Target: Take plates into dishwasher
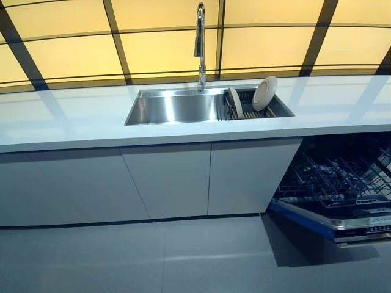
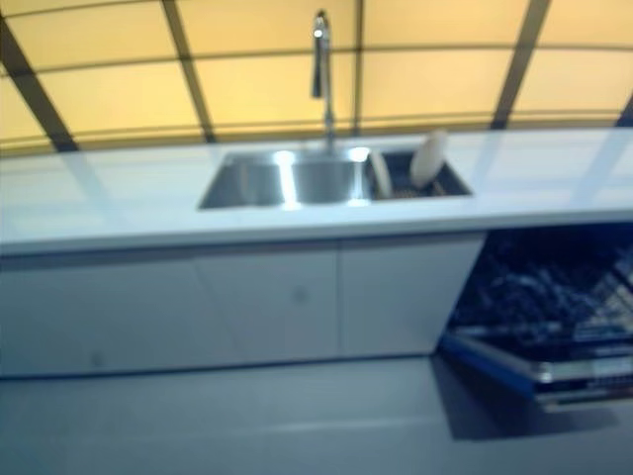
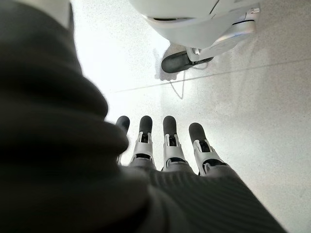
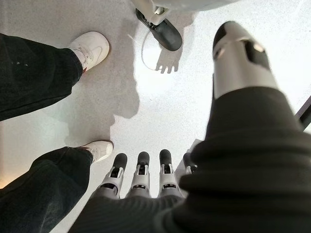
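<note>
Two white plates stand on edge in a dark rack in the right part of the steel sink (image 1: 171, 108): a round one (image 1: 264, 93) leaning at the right, a second one (image 1: 235, 102) to its left. The dishwasher (image 1: 342, 183) stands open at the lower right, its door down and its wire rack (image 1: 333, 174) showing. Neither hand appears in the head views. My left hand (image 3: 165, 145) hangs over the floor with straight fingers, holding nothing. My right hand (image 4: 141, 177) hangs likewise, its fingers straight and its thumb (image 4: 238, 58) apart.
A tall tap (image 1: 200, 43) rises behind the sink. The white counter (image 1: 67, 119) runs across the view over grey cabinet doors (image 1: 165, 180). A person in dark trousers and white shoes (image 4: 90, 48) stands close by my right hand.
</note>
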You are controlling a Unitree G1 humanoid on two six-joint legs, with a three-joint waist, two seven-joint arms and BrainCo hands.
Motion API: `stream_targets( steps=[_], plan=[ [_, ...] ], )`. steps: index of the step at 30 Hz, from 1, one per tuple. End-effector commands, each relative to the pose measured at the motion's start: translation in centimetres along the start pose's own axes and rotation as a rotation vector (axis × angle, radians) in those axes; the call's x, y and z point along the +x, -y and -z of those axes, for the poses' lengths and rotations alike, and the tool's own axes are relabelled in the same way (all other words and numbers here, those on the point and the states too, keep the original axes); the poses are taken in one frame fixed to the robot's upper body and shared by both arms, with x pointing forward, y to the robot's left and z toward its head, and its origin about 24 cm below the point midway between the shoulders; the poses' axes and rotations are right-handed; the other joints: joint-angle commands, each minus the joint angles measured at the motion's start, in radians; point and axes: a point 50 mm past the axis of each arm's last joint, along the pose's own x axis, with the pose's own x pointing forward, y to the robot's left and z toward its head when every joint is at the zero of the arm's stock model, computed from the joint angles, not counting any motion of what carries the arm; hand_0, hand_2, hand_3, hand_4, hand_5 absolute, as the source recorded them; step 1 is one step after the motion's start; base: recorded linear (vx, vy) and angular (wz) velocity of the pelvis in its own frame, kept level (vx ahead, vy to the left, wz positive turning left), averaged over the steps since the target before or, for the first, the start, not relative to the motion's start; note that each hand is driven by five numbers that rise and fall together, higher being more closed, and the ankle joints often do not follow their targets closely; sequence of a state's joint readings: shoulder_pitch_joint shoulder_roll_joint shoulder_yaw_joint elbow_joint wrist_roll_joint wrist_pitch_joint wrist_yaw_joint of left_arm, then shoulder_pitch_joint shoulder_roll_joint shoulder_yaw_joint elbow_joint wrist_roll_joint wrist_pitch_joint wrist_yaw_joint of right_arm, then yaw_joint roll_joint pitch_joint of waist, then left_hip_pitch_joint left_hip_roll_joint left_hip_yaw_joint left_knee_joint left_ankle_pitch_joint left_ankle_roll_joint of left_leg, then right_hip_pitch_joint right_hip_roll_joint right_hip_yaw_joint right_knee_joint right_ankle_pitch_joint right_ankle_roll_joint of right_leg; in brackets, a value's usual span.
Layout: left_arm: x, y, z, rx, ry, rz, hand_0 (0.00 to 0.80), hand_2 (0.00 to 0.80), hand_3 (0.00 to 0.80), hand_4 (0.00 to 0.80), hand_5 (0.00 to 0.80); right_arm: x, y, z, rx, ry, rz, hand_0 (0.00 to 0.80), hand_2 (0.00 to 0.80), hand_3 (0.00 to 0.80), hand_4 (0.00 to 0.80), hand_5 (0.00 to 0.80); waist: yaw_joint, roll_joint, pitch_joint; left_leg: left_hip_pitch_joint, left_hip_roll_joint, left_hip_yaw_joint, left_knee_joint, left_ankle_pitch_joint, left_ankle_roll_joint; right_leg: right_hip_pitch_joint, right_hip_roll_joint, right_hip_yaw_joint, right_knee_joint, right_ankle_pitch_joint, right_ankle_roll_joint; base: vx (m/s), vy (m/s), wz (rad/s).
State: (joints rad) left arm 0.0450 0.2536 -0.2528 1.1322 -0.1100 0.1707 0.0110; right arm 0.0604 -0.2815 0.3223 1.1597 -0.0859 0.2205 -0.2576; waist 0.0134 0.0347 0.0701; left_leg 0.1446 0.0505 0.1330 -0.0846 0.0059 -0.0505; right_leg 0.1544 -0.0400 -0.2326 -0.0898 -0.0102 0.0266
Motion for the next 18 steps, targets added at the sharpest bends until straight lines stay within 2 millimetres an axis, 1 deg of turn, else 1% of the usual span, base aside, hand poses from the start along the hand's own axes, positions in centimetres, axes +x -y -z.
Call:
stream_targets(
  steps=[1, 6, 11, 14, 18],
  plan=[
    [0.14, -1.16, -1.86, 0.005, 0.026, -0.051, 0.0, 0.0, 0.0, 0.0, 0.0, 0.27, 0.79, -1.59, 0.015, -0.001, 0.017, 0.0, 0.0, 0.0, 0.0, 0.0, 0.0, -0.026, 0.027, 0.028, -0.098, -0.006, -0.003, -0.114, 0.109, 0.0, 0.018, -0.009, 0.026, -0.062, 0.02, 0.0, 0.0, 0.0],
    [0.13, -1.02, -1.82, -0.003, 0.026, -0.017, 0.0, 0.0, 0.0, 0.0, 0.0, 0.28, 0.83, -1.39, 0.019, -0.008, 0.016, 0.0, 0.0, 0.0, 0.0, 0.0, 0.001, -0.026, 0.028, 0.027, -0.098, -0.006, -0.003, -0.115, 0.108, 0.002, 0.018, -0.012, 0.024, -0.063, 0.02, 0.0, 0.0, 0.0],
    [0.12, -1.11, -1.65, 0.005, 0.031, -0.025, 0.0, 0.0, 0.0, 0.0, 0.0, 0.3, 0.82, -1.23, 0.014, -0.013, 0.007, 0.0, 0.0, 0.0, 0.0, 0.0, 0.001, -0.023, 0.033, 0.033, -0.095, -0.009, -0.002, -0.118, 0.104, 0.004, 0.02, -0.012, 0.034, -0.072, 0.022, 0.001, -0.007, 0.0],
    [0.12, -1.12, -1.85, 0.009, 0.03, -0.023, 0.0, 0.0, 0.0, 0.0, 0.0, 0.36, 1.08, -1.33, 0.016, -0.012, 0.004, 0.0, 0.0, 0.0, 0.0, 0.0, 0.002, -0.02, 0.039, 0.028, -0.094, -0.011, -0.002, -0.116, 0.104, -0.004, 0.019, -0.014, 0.048, -0.08, 0.019, 0.0, 0.0, 0.0],
    [0.12, -1.21, -2.34, 0.012, 0.029, -0.034, 0.0, 0.0, 0.0, 0.0, 0.0, 0.47, 1.71, -2.0, 0.024, -0.003, 0.01, 0.0, 0.0, 0.0, 0.0, 0.0, 0.001, -0.019, 0.053, 0.008, -0.093, -0.013, 0.013, -0.11, 0.108, -0.023, 0.02, -0.01, 0.066, -0.083, 0.006, -0.037, -0.038, 0.01]
  ],
)
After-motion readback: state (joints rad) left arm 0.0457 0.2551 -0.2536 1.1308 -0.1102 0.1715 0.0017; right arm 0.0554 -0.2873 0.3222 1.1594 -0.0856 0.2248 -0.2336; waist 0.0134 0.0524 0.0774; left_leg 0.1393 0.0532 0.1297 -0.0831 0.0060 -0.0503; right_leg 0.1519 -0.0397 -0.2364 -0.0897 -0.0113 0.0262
